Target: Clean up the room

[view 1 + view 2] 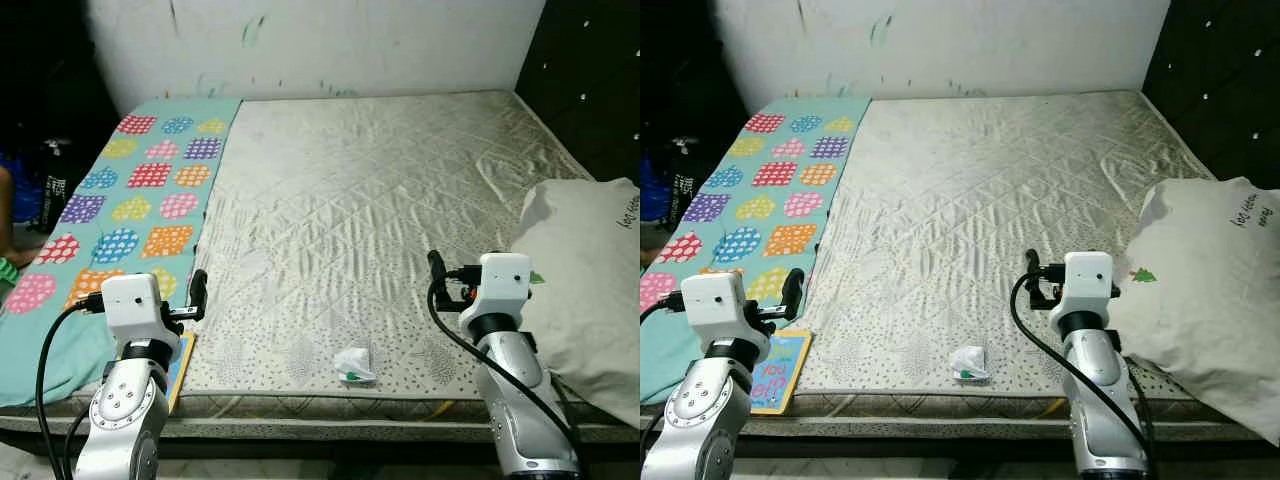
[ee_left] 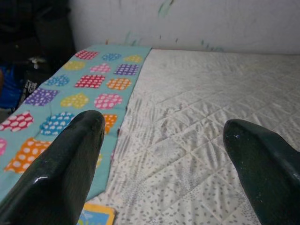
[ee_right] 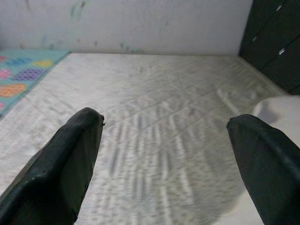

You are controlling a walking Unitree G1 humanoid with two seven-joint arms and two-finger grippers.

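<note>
A small crumpled white wrapper with a green spot (image 1: 355, 363) lies on the bare quilted mattress (image 1: 380, 190) near its front edge, between my two arms. A colourful children's book (image 1: 775, 370) sits at the front left corner, just below my left gripper (image 1: 198, 292). That gripper is open and holds nothing; its fingers (image 2: 79, 154) point over the edge of a teal blanket (image 1: 130, 200) with coloured patches. My right gripper (image 1: 436, 268) hovers open over the mattress, right of the wrapper and beside a white pillow (image 1: 585, 270).
A white wall (image 1: 330, 40) runs behind the bed. A dark headboard or cabinet (image 1: 590, 70) stands on the right. Dark clutter and a blue item (image 1: 25, 190) sit beyond the bed's left side.
</note>
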